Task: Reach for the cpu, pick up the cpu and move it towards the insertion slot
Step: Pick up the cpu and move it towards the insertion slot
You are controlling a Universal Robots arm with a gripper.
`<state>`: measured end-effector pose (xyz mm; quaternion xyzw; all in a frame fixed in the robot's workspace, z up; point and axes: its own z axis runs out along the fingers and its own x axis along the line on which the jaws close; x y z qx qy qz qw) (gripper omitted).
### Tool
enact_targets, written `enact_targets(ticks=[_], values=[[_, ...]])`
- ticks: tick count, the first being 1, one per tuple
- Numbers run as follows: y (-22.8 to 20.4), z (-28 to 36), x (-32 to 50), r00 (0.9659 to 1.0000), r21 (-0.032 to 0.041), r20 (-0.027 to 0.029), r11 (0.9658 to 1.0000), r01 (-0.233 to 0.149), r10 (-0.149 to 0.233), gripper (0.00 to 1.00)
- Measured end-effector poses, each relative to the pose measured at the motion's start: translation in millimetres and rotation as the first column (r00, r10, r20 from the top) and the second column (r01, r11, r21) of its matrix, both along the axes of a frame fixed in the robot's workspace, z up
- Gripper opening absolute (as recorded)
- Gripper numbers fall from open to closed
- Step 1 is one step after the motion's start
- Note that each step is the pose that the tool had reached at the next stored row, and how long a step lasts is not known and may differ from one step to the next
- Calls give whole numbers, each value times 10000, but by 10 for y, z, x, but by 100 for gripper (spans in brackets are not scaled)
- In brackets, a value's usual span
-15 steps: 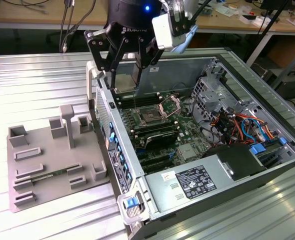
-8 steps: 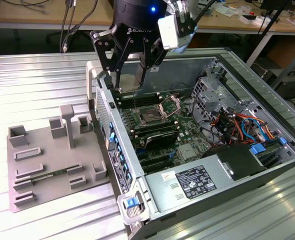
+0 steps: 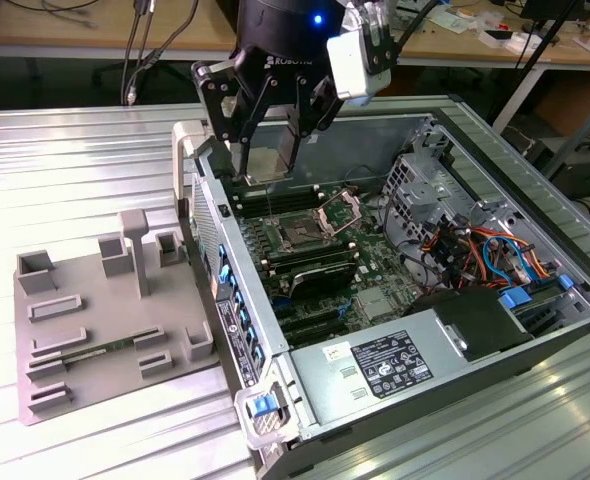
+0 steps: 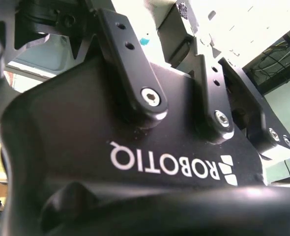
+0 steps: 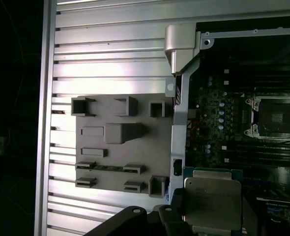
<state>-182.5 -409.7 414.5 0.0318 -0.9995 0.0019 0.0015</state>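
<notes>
The claw's [image 4: 184,123] black body and bolted finger links sit close up.

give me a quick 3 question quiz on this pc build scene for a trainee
1. True or false: the small flat square silvery cpu lies on the grey moulded parts tray.
2. Multiple choice: the square insertion slot with a dark centre and silver metal frame is A) covered by a heatsink, B) open with its hinged bracket raised, C) filled with a chip.
3. Fill in: the black gripper holds the cpu above the open ____ computer case.

Key
1. False: the cpu is held between the fingers, off the tray.
2. B.
3. Metal.
</notes>
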Motion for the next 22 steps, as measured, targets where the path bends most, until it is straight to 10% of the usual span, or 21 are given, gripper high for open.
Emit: enact_targets(ticks=[22], values=[[0, -6, 209, 10000, 1, 1, 10000, 0, 0, 54]])
